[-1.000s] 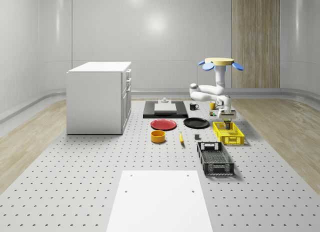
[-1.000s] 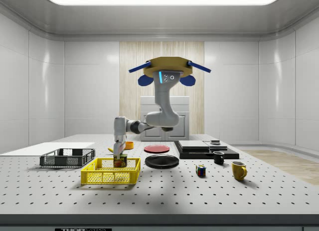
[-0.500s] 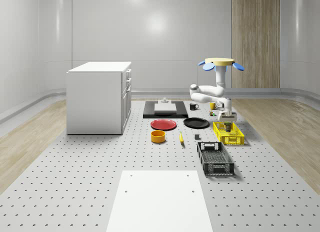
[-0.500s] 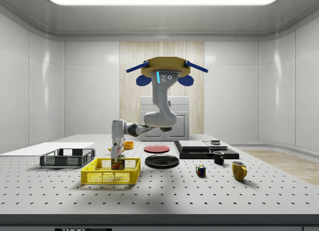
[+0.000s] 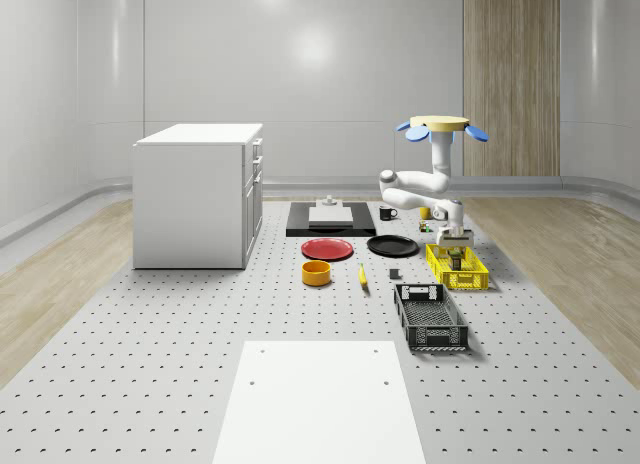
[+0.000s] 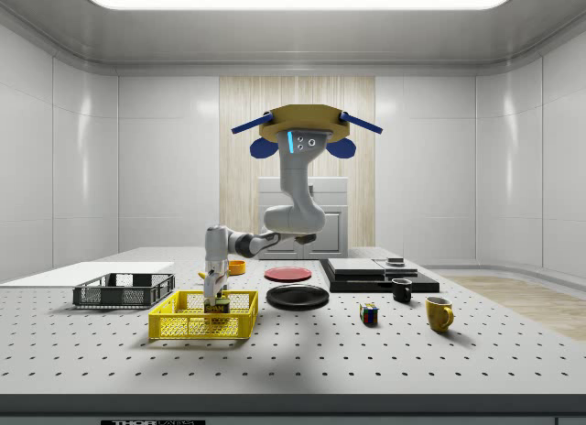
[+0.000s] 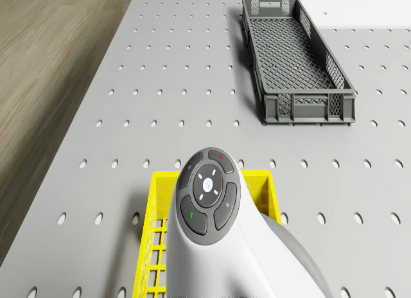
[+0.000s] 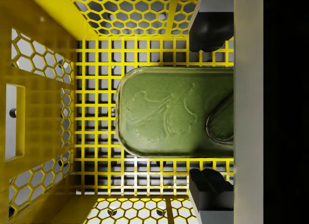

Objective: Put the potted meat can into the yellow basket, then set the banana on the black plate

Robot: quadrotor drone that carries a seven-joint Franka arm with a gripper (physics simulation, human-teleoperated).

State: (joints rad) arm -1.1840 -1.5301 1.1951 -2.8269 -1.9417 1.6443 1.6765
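Gripper [image 8: 206, 108], its fingers now spread clear of the potted meat can [image 8: 176, 112], has lowered it onto the yellow basket [image 6: 203, 317] floor beneath your hovering drone [image 6: 307, 132]; the banana [image 5: 362, 275] awaits you.

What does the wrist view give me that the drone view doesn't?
Wrist view only: the can seen from above, sitting on the basket floor, with a fingertip either side, apart from its edges.
Drone view only: the arm's wrist over the basket, the grey crate beyond it, and the perforated table.
Both: the yellow basket, so the gripper is inside it.
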